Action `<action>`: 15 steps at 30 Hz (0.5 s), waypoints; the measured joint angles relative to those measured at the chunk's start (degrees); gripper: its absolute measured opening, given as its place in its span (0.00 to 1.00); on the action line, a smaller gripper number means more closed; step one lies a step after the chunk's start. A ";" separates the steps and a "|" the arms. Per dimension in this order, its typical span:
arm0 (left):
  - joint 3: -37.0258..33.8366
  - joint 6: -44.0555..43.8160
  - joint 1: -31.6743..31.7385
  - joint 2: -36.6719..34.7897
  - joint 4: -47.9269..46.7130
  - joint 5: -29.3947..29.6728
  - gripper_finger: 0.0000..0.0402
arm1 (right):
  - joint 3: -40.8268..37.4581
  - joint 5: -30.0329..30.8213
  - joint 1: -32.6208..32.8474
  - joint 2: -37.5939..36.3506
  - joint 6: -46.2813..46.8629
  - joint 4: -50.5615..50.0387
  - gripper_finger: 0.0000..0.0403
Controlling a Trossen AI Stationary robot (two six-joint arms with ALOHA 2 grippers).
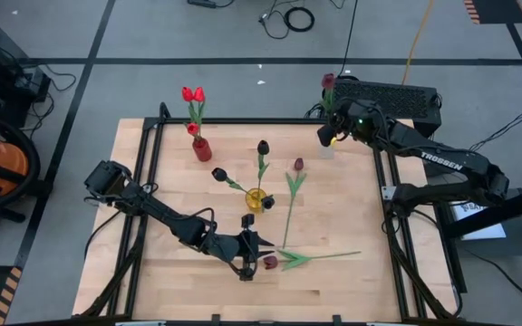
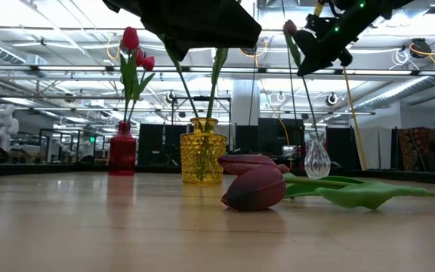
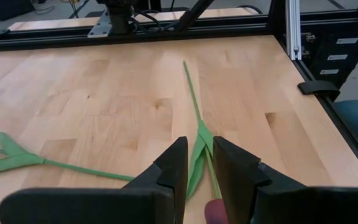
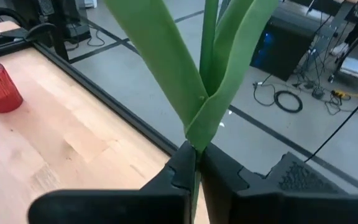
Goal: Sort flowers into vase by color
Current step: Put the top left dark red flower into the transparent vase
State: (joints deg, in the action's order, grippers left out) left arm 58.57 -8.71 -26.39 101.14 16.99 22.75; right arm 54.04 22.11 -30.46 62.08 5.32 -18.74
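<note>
The flowers are artificial tulips on thin green stems with long leaves. Red ones [image 1: 193, 94] stand in a red vase [image 1: 202, 149] near the surface's [image 1: 179, 281] far left; three black-headed ones [image 1: 263, 147] lean out of a yellow vase [image 1: 256, 200] near the middle. Two maroon tulips lie flat: one [image 1: 298, 165] right of the yellow vase, another [image 1: 270, 262] toward the near edge, its stem running right.

The left gripper [image 1: 247, 256] hovers well above that near tulip. Its wrist view shows the fingers [image 3: 173, 168] partly spread with stem and leaf [image 3: 199, 149] lying on the table below them, not clamped.

The right gripper [image 1: 330, 134] hangs over the far right corner above a clear vase [image 1: 325, 149], pressed together on the stem of a maroon tulip [image 1: 328, 81]. Its wrist view shows the stem pinched just below the leaf fork [image 4: 204, 115], which the high view hides. Only the low view shows that stem's end [image 2: 308, 113] reaching down toward the clear vase [image 2: 316, 159]; whether it is inside, I cannot tell.
</note>
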 joint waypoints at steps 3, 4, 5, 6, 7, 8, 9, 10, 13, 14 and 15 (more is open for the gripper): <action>0.00 -0.02 0.00 0.00 0.00 0.01 0.21 | 0.00 0.19 0.00 0.33 1.45 -0.53 0.05; 0.00 -0.02 0.00 0.00 0.00 0.01 0.21 | 0.00 0.23 0.00 0.45 2.08 -0.67 0.05; -0.02 -0.02 0.00 0.00 0.00 0.01 0.21 | -0.02 0.25 0.00 0.66 2.63 -0.81 0.06; -0.02 -0.02 0.00 0.00 0.00 0.01 0.21 | -0.02 0.28 0.00 0.95 3.10 -0.78 0.07; -0.02 -0.02 0.00 0.00 0.00 0.01 0.21 | -0.02 0.32 0.00 1.32 3.47 -0.77 0.08; -0.02 -0.02 0.00 0.00 0.00 0.01 0.21 | -0.02 0.34 0.00 1.77 3.69 -0.83 0.09; -0.02 -0.02 0.00 0.00 0.00 0.01 0.21 | -0.02 0.34 0.00 2.28 3.95 -0.95 0.10; -0.02 -0.02 0.00 0.00 0.00 0.01 0.21 | -0.02 0.34 0.00 2.80 4.34 -1.16 0.12; -0.02 -0.02 0.00 0.00 0.00 0.01 0.21 | -0.02 0.32 0.02 4.36 5.09 -1.75 0.18; -0.02 -0.02 0.00 0.00 0.00 0.01 0.21 | -0.03 0.32 0.02 4.69 5.15 -2.19 0.21; -0.02 -0.02 0.00 0.00 0.00 0.01 0.21 | -0.07 0.46 0.02 4.99 5.20 -2.57 0.25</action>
State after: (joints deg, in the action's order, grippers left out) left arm 58.54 -8.73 -26.39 101.14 16.99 22.76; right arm 53.98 22.57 -30.44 67.07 10.52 -21.31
